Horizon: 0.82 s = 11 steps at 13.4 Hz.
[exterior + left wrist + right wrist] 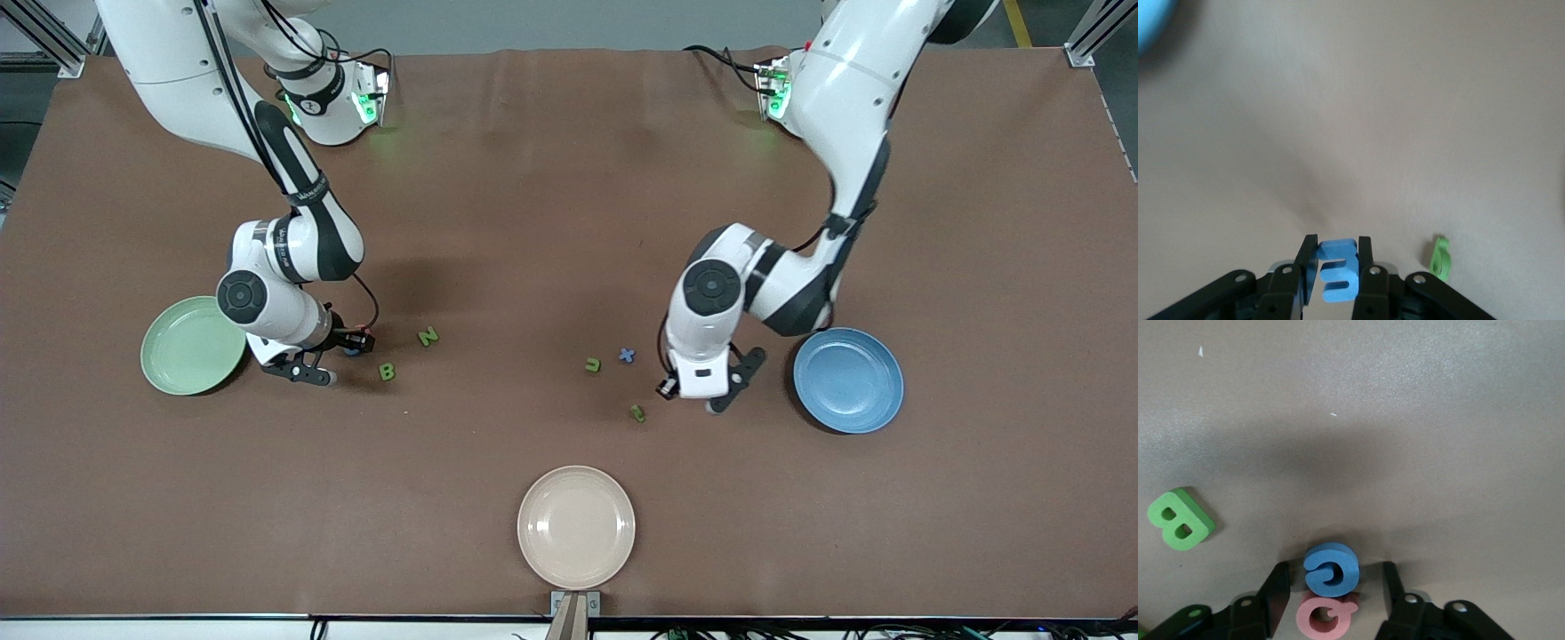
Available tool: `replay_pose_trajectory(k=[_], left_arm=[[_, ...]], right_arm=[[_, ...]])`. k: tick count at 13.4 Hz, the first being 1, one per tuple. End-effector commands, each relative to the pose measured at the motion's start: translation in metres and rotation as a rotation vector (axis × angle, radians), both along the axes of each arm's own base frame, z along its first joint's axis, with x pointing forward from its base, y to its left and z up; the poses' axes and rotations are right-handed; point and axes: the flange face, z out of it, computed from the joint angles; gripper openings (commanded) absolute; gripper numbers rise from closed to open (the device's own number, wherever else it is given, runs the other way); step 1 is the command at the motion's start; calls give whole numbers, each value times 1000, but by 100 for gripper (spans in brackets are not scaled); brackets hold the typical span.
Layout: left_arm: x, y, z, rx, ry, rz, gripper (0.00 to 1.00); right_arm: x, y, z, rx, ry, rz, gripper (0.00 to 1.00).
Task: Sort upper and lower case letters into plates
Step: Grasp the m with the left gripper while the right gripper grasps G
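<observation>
- Pinched between the black fingers point(1365, 257) of the left gripper point(1336, 273): a blue foam letter shaped like an m point(1337, 270), held upright off the brown table mat point(1371, 100).
- Over the mat beside the blue round shallow plastic plate point(848, 380), toward the left arm's end of the table; nothing lying in that plate.
- Near this gripper on the mat: a small green foam letter point(1441, 257), seen edge-on, shape not readable.
- Farther from the front camera than that one: a green foam u point(593, 364) and a blue foam x point(627, 355), just beside each other.
- Spread wide, the fingers point(1275, 587) of the right gripper point(1331, 590), low at the mat, a blue foam G point(1331, 569) and a pink foam Q point(1327, 617) lying flat between them, the two touching; whether either finger touches them cannot be told.
- Just beside this gripper: the pale green round shallow plastic plate point(191, 345), bare inside, at the right arm's end.
- Close by, flat on the mat: a chunky green foam B point(1179, 519) and a green foam N point(428, 336).
- Nearest the front camera, at the table edge: a beige round plate point(576, 526), smooth and glossy, holding nothing.
</observation>
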Motion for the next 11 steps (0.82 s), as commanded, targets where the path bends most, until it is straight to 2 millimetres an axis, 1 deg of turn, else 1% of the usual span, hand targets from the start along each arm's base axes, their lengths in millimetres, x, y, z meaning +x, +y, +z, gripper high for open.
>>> replay_pose_trajectory(k=[1, 2, 4, 5, 7, 8, 9, 10, 11], left_arm=[[11, 67, 40, 60, 40, -84, 0], [16, 94, 37, 68, 58, -92, 0], [20, 132, 29, 79, 87, -92, 0], [23, 151, 25, 83, 104, -119, 1], [29, 192, 17, 87, 131, -157, 1], [27, 209, 8, 87, 149, -188, 3], [28, 225, 3, 84, 154, -205, 6], [31, 242, -2, 81, 163, -211, 14], [30, 253, -5, 79, 174, -222, 24]], right_arm=[[-1, 1, -1, 7, 3, -3, 47], [-1, 1, -1, 7, 1, -3, 41], [-1, 1, -1, 6, 1, -2, 32], [-1, 1, -1, 7, 1, -3, 27], [2, 2, 2, 8, -6, 0, 20], [7, 3, 6, 11, -17, 1, 18], [11, 1, 13, 13, -18, 0, 18], [19, -4, 27, 18, -12, -9, 18], [26, -17, 44, 24, 11, -18, 18]])
